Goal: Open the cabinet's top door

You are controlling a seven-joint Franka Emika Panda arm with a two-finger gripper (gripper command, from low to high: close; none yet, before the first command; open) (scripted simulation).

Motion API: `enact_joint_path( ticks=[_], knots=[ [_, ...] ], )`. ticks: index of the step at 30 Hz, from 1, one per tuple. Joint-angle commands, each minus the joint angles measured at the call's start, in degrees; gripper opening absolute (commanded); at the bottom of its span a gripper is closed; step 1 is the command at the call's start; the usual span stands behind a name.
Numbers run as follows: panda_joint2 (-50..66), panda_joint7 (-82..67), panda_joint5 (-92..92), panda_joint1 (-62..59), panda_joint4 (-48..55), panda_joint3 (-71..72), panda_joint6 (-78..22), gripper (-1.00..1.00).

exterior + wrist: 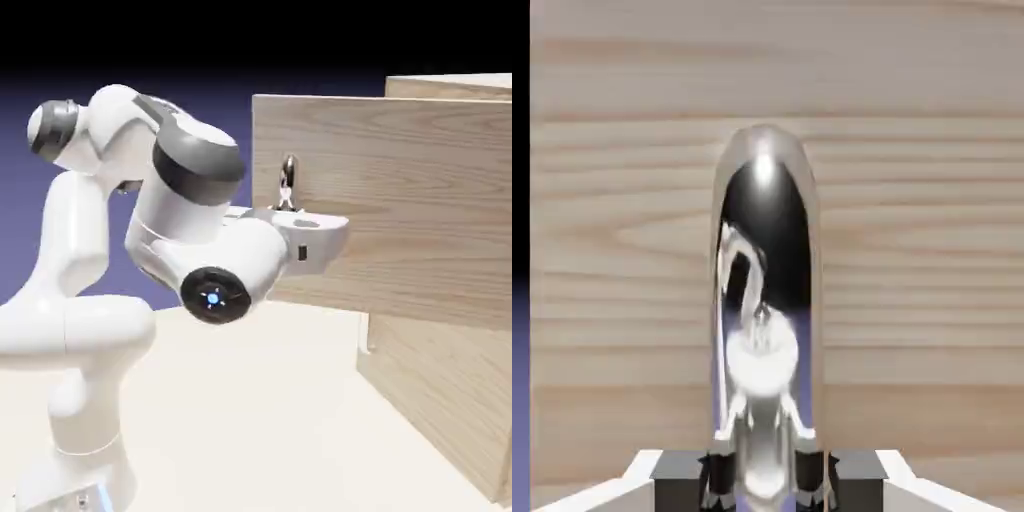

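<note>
Seen from outside: top door [400, 200] swung well out from the cabinet [450, 400], standing ajar above the pale bench [260, 420], its free edge toward the exterior view's left. Found the silver handle [288, 180] near that edge, upright, with the white arm [90, 260] folded in front and the end effector [288, 205] pressed up against the handle's lower part. Could not make out the finger tips themselves there, hidden by the white hand.

Seen from the hand: filled almost wholly with wood grain of the door panel [912, 250], a dark strip and a violet sliver at the left edge. Showed the handle [764, 300] large and mirror-bright down the middle, running between the two grey fingertips [717, 480] at the bottom edge. Showed the end effector [764, 485] clenched on the handle, fingers tight against both sides. Gave no sight of the cabinet body or the bench, both plain only from outside.
</note>
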Motion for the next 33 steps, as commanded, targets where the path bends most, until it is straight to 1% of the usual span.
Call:
enact_joint_path(
  ticks=[1, 8, 15, 22, 29, 32, 33],
  knots=[
    [-2.1, -1.4, -2.0, -0.8, 1.5, 0.3, -0.5, -1.00],
    [-16.6, -9.2, -14.9, -4.8, 12.8, 2.8, -2.3, -1.00],
    [-31.2, -12.1, -25.3, -6.2, 24.7, 5.5, -2.1, -1.00],
    [-45.7, -10.7, -33.5, -5.1, 37.4, 7.7, -2.1, -1.00],
    [-60.1, -6.2, -39.8, -1.4, 51.4, 9.0, -3.8, -1.00],
    [-65.8, -3.7, -41.7, 0.7, 57.6, 9.3, -5.3, -1.00],
    [-66.0, -3.6, -41.8, 0.8, 57.9, 9.3, -5.3, -1.00]
  ],
)
